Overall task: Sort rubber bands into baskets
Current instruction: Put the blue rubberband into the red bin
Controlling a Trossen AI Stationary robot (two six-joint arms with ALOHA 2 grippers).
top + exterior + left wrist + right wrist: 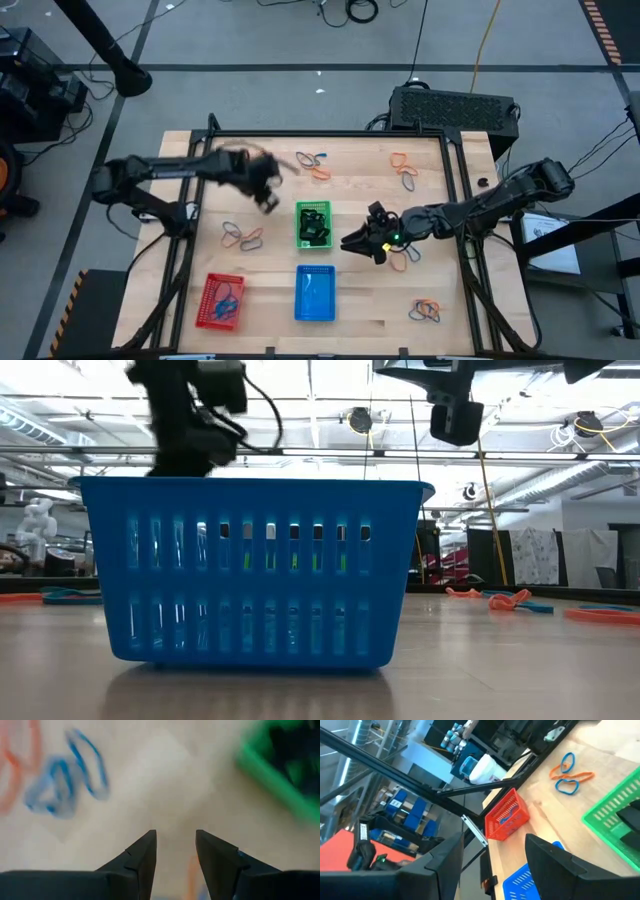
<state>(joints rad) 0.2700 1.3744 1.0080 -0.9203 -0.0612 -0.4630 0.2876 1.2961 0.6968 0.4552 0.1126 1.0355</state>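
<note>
The left jaws (pixel 175 857) stand apart with bare table (pixel 360 290) showing through the gap and nothing pinched. The right jaws (pixel 492 857) are partly open and hold nothing either.

From above, the left jaws (pixel 268 192) hang over the table just left of the green basket (pixel 314 225), toward its far end. The right jaws (pixel 352 241) sit just right of that basket, the arm reaching in from the table's right side.

The green basket stands near the table's middle with chunky black objects lying in it. The blue basket (pixel 315 294) stands just in front of it, toward the near edge; it is empty. In the low view the blue basket (pixel 250 570) fills about a third of the frame. The red basket (pixel 221 301) sits at the near left and has blue bands (pixel 228 298) in it; the right wrist view also shows it (pixel 507 815) with blue inside.

Loose bands lie in small clusters on the table: blue and orange ones (pixel 243 236) left of the green basket, a clump (pixel 315 165) at the far side behind it, another (pixel 405 172) far right, one (pixel 425 311) near the right front corner, and some (pixel 402 258) under the right arm. The left wrist view shows blurred blue loops (pixel 65 780) beside an orange one (pixel 15 765).
</note>
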